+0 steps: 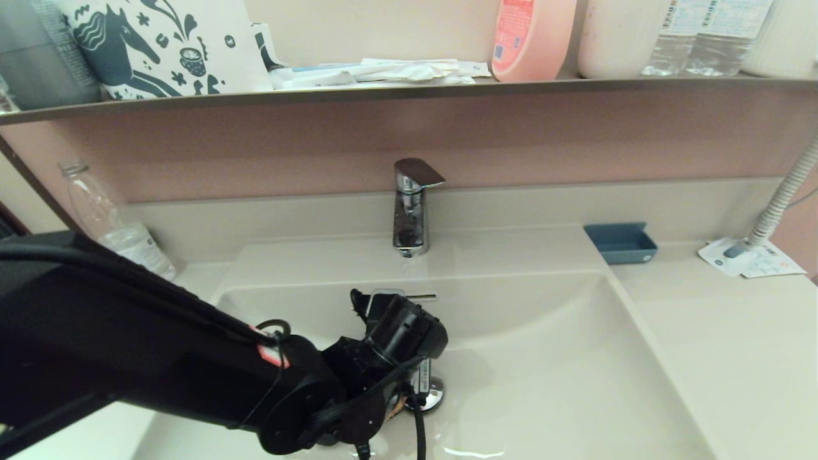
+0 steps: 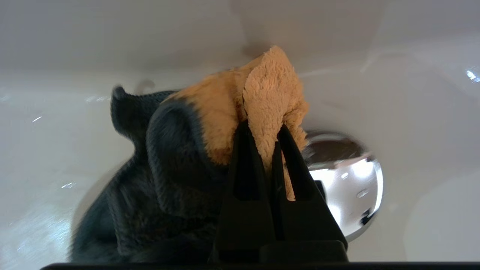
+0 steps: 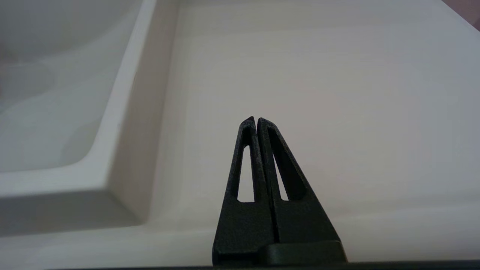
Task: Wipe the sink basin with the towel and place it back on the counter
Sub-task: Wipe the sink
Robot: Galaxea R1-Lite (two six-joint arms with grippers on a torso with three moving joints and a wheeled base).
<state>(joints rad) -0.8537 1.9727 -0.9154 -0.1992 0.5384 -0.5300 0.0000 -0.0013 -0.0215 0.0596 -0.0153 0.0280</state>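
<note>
My left arm (image 1: 192, 370) reaches down into the glossy off-white sink basin (image 1: 543, 358), and its wrist hides the fingers in the head view. In the left wrist view the left gripper (image 2: 262, 129) is shut on the towel (image 2: 270, 86), a fluffy orange cloth with a dark side (image 2: 168, 180) bunched against the basin floor (image 2: 412, 112). The chrome drain plug (image 2: 348, 187) lies right beside the towel. My right gripper (image 3: 256, 120) is shut and empty, hovering over the counter (image 3: 318, 75) beside the basin's right rim (image 3: 123, 93).
A chrome faucet (image 1: 411, 207) stands behind the basin. A small blue tray (image 1: 621, 243), a paper leaflet (image 1: 754, 259) and a white hose (image 1: 783, 198) sit at the back right. A plastic bottle (image 1: 115, 223) stands back left under the brown shelf (image 1: 409, 92).
</note>
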